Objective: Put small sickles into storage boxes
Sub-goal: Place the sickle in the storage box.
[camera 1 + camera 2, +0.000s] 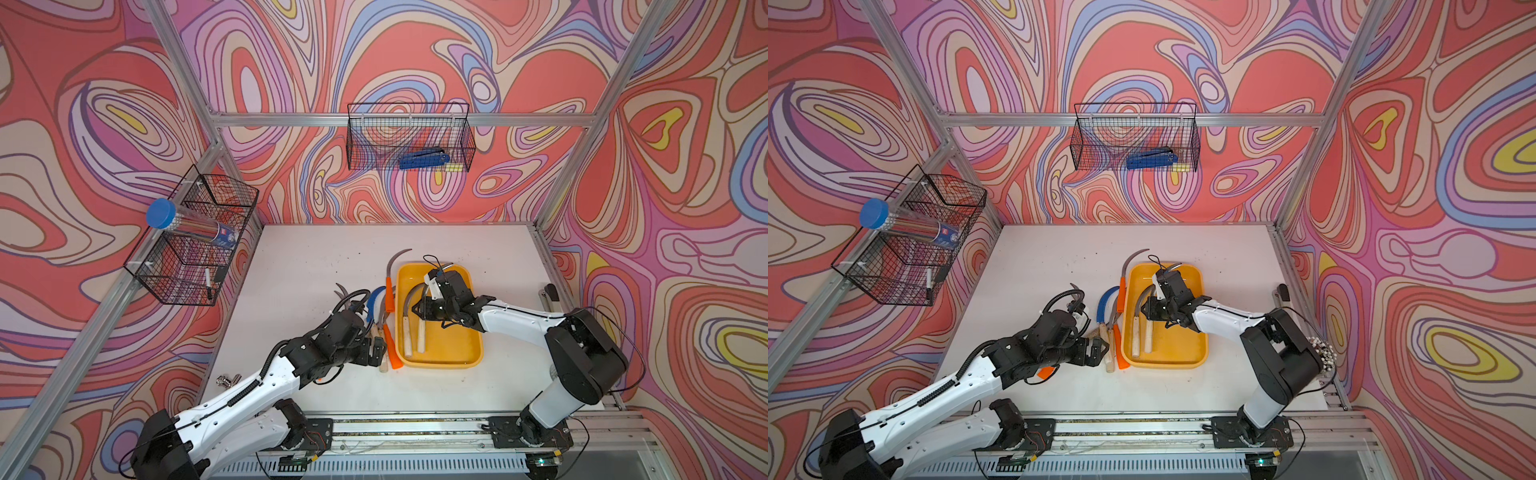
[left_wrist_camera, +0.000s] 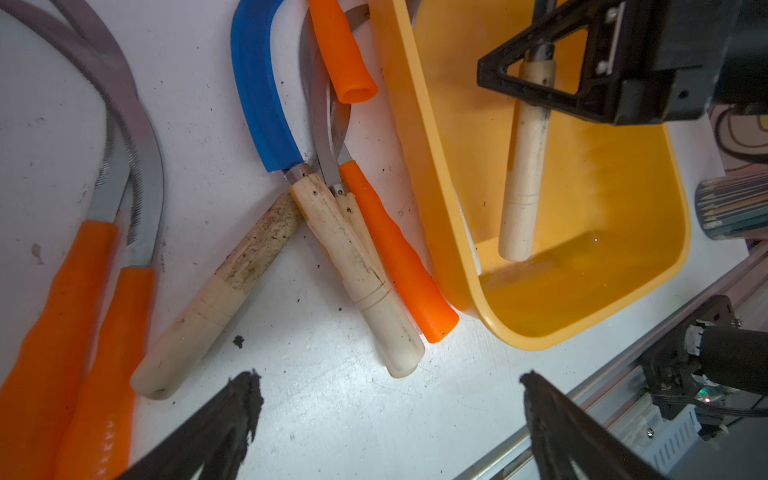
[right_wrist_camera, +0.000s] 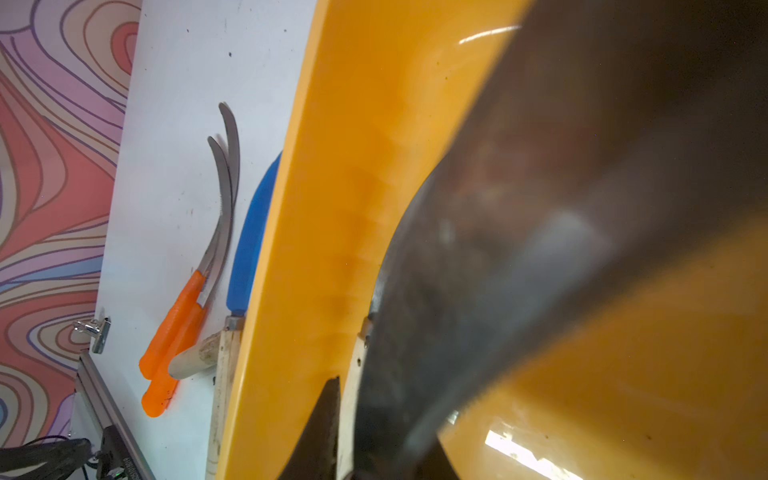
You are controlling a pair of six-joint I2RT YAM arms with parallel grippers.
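Yellow is the tray point(image 1: 440, 365), and it sits on the white surface point(image 1: 311, 257). Two small sickles point(image 1: 408, 338) with pale wood handles lie inside the tray, side by side, close to its long wall on the left arm's side. The right gripper point(image 1: 419, 312) is over the inside of the tray. Its jaws are squeezed together on the wood sickle point(image 2: 523, 187) that lies farther from that wall, at the spot where its grey blade point(image 3: 498, 249) meets the handle. In the right wrist view that blade is very close and blurry. The left gripper point(image 2: 388, 376) is just outside the tray, by the same long wall and near the corner closest to the robot. Its jaws are wide apart and hold nothing. It hangs over the ends of some handles. More sickles lie in a pile on the surface right beside that wall. One is a blue-bladed sickle point(image 2: 257, 95) with a wood handle. One orange-handled sickle point(image 2: 399, 257) lies just beside the wall. Another orange sickle point(image 1: 389, 293) lies along the wall too, and its blade reaches past the tray's far end. Two more orange sickles point(image 2: 62, 332) lie together, farther from the tray, partly under the left arm.
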